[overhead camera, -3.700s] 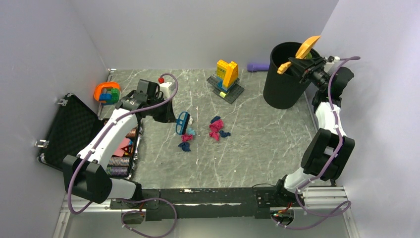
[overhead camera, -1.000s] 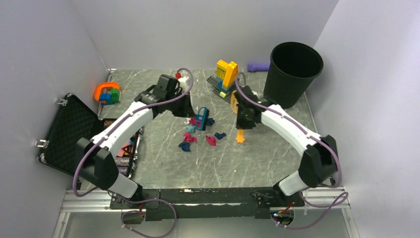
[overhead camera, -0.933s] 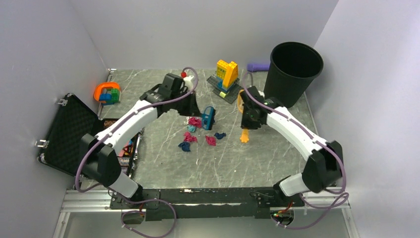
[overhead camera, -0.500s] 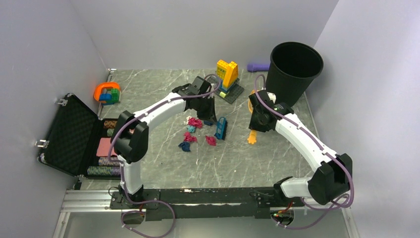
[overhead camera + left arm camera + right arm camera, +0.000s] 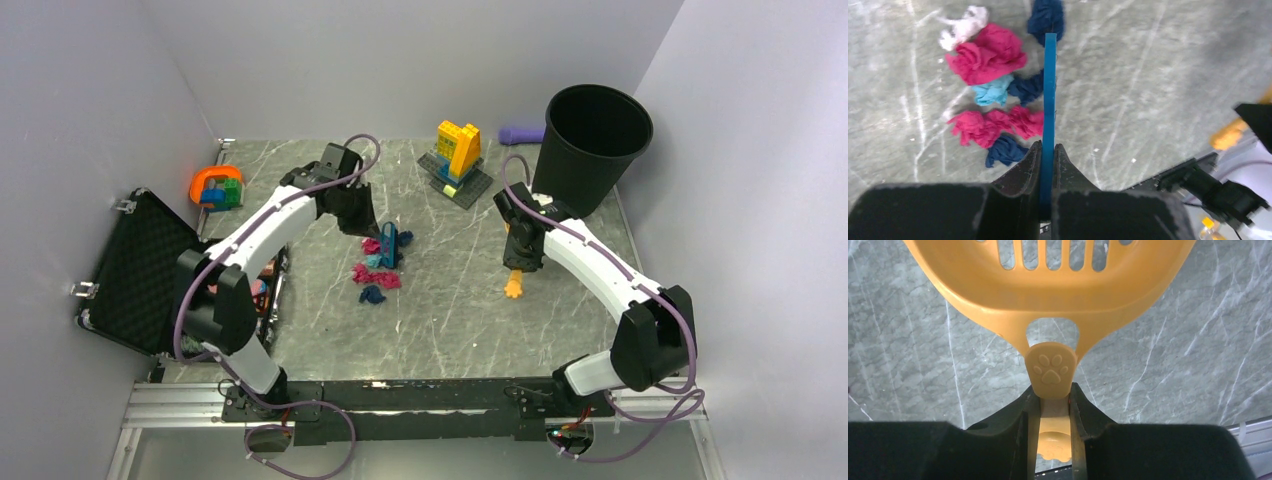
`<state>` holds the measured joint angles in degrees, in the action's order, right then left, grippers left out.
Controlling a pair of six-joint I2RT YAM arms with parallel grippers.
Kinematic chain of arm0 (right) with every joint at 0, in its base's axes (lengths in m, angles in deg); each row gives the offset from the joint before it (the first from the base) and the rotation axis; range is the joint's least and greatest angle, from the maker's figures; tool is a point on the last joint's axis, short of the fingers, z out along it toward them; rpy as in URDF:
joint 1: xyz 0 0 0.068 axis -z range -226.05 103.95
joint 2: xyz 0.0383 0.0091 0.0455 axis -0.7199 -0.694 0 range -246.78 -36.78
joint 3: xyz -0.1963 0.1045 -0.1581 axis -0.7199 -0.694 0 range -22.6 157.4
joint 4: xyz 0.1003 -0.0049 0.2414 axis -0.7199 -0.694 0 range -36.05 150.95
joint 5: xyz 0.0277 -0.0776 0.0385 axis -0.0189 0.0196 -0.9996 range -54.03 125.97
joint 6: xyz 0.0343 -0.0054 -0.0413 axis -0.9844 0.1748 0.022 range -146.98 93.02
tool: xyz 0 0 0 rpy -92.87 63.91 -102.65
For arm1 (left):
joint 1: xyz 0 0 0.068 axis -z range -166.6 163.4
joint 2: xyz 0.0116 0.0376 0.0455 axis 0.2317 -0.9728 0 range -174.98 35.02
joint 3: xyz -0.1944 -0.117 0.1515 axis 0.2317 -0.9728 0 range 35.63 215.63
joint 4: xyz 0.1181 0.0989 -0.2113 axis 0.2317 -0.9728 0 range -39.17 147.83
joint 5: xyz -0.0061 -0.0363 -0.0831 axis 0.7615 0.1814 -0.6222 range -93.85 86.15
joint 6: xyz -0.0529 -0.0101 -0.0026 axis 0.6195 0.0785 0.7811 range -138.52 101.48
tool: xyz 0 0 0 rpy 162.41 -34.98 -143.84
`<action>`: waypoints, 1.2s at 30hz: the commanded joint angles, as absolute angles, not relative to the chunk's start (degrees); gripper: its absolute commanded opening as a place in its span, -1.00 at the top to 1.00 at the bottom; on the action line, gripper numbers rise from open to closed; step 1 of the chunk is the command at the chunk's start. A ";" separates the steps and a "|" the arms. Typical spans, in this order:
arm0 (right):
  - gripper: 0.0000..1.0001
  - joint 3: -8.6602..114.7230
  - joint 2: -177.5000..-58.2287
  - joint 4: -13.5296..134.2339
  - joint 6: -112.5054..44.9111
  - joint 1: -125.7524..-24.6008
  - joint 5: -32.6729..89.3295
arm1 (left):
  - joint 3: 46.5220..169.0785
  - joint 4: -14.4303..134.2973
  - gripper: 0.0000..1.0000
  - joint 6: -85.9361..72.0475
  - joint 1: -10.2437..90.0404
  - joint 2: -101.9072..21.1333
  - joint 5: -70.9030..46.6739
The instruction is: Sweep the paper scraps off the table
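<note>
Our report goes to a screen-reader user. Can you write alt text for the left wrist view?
The left gripper is shut on a blue hand brush, seen edge-on, beside a cluster of crumpled paper scraps, magenta, teal, dark blue and white, on the grey marbled table. Part of an orange scoop shows at the right edge.

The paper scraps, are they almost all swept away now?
Not yet. Done: the crumpled coloured paper scraps sit bunched in one heap on the grey marble table. In hand: the left hand is shut on the thin blue brush, right beside the heap; the right hand grips the orange slotted scoop, apart from it. Left: getting every scrap off the table.
</note>
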<state>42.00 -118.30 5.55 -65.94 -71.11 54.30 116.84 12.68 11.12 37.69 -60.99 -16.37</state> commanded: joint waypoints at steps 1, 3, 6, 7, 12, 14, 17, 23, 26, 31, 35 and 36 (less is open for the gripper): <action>1.00 43.14 -115.59 8.71 -64.47 -71.10 52.32 | 117.92 17.87 1.00 9.49 38.62 -56.10 -27.15; 1.00 42.71 -115.18 9.66 -64.34 -71.07 51.36 | 117.60 21.22 1.00 10.91 38.60 -56.03 -30.37; 1.00 42.66 -115.49 10.49 -63.76 -71.14 49.74 | 118.57 24.08 1.00 12.43 38.66 -58.28 -32.06; 1.00 42.68 -115.81 10.76 -63.18 -71.08 48.67 | 120.22 23.71 1.00 12.49 38.64 -59.58 -31.58; 1.00 44.68 -119.55 8.99 -60.43 -73.11 44.50 | 123.91 21.10 1.00 12.75 38.64 -65.39 -25.09; 1.00 45.06 -120.62 8.59 -58.41 -76.01 43.29 | 125.41 18.14 1.00 13.33 38.55 -67.48 -19.26; 1.00 44.34 -121.95 9.70 -57.67 -80.88 42.98 | 127.79 13.43 1.00 13.62 38.47 -70.18 -12.37; 1.00 42.39 -127.40 14.96 -58.02 -86.85 41.02 | 127.89 8.55 1.00 12.07 37.89 -69.31 -4.84; 1.00 41.79 -130.76 17.80 -58.24 -87.61 41.31 | 126.12 8.76 1.00 11.18 37.39 -66.33 -4.02; 0.99 40.26 -133.49 23.17 -58.86 -89.28 46.53 | 125.17 9.15 1.00 9.02 36.78 -61.93 -6.78; 0.51 36.45 -132.05 29.17 -59.57 -89.90 48.09 | 125.20 10.80 1.00 7.66 36.78 -59.41 -8.68; 0.28 35.42 -131.44 30.46 -59.54 -89.87 47.98 | 125.17 11.41 1.00 7.47 36.77 -59.04 -9.22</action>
<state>38.17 -134.04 22.34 -58.75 -89.29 44.88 124.95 9.21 9.70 36.75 -63.22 -7.14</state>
